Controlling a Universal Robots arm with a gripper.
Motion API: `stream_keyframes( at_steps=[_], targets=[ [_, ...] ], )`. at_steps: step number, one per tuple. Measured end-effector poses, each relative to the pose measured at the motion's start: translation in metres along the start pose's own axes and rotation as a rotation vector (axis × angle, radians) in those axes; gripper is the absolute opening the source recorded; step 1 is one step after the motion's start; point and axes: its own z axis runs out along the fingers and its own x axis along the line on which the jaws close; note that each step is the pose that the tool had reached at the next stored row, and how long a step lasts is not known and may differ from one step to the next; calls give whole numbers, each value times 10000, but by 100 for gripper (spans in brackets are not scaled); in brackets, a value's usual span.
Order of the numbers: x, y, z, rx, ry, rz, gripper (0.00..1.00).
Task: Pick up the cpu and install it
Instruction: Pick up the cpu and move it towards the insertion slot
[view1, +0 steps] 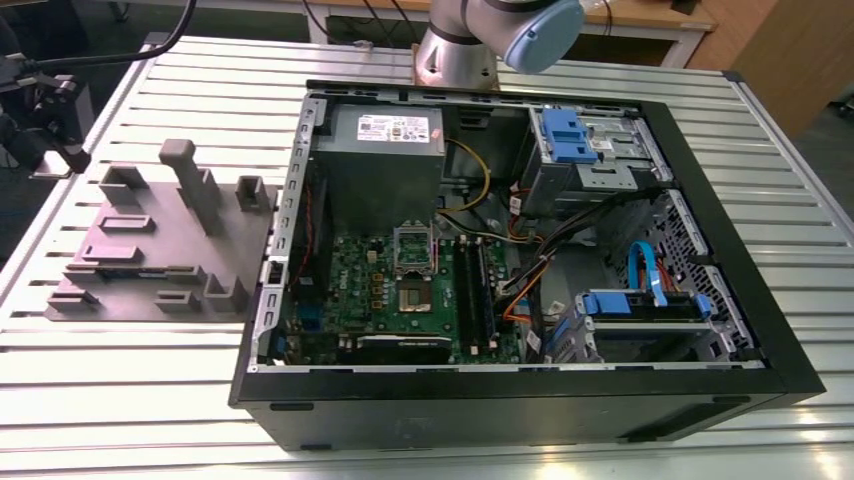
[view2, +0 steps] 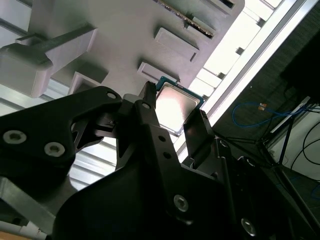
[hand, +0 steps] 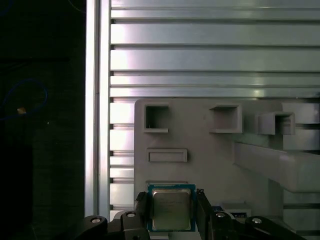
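The cpu, a small square chip with a shiny metal top and a green rim, sits between my two black fingers in both wrist views. My gripper is shut on its opposite edges. In the second wrist view the cpu hangs over the edge of the grey holder plate and the slatted table beyond it. In the exterior view my gripper is at the far left, above the table's edge and beside the grey holder plate.
An open computer case lies on the slatted metal table, at the exterior view's right of the plate. Its green motherboard faces up, with black memory sticks, cables and blue drive brackets around it. One tall post stands on the plate.
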Motion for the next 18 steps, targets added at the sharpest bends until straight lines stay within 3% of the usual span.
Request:
stream_keyframes(
  at_steps=[10,18],
  targets=[
    [-1,0,-10,3,4,0,47],
    [-2,5,-166,0,1,0,47]
  ],
)
